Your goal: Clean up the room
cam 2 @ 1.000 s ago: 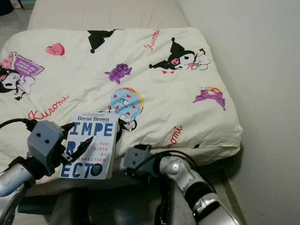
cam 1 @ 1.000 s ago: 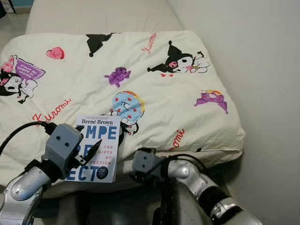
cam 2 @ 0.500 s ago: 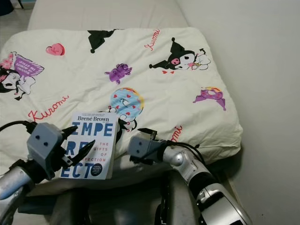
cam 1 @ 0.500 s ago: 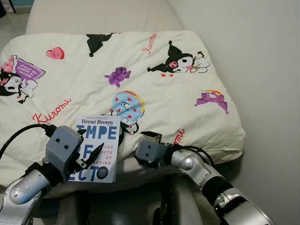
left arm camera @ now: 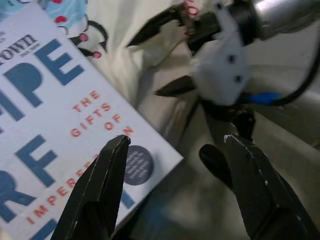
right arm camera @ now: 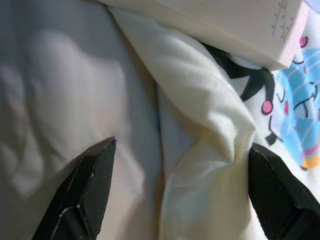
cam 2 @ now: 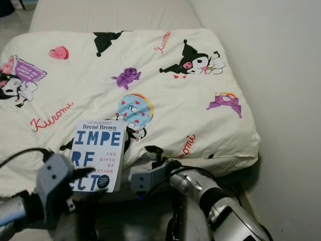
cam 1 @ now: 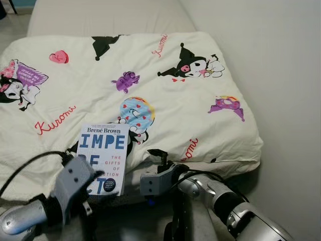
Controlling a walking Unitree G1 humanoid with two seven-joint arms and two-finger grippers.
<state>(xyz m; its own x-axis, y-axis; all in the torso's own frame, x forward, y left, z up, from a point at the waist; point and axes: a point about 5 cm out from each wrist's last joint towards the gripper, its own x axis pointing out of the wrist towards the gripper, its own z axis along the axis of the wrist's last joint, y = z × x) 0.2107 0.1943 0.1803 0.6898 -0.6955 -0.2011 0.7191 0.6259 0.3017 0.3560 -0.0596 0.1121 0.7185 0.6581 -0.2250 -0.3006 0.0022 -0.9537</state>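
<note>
Our left hand (cam 1: 88, 193) hangs wide open at the near corner of the book (cam 1: 104, 156), which lies flat on the duvet (cam 1: 165, 85) by the bed's near edge. Our right hand (cam 1: 154, 156), fingers spread wide, straddles a duvet fold just beside it. We judge the paperback light, bendy and slick-covered, best pinched along its overhanging near edge.

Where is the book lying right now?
The book lies flat on the cartoon-print duvet near its front edge, on the robot's left, between the left end effector and right end effector.
</note>
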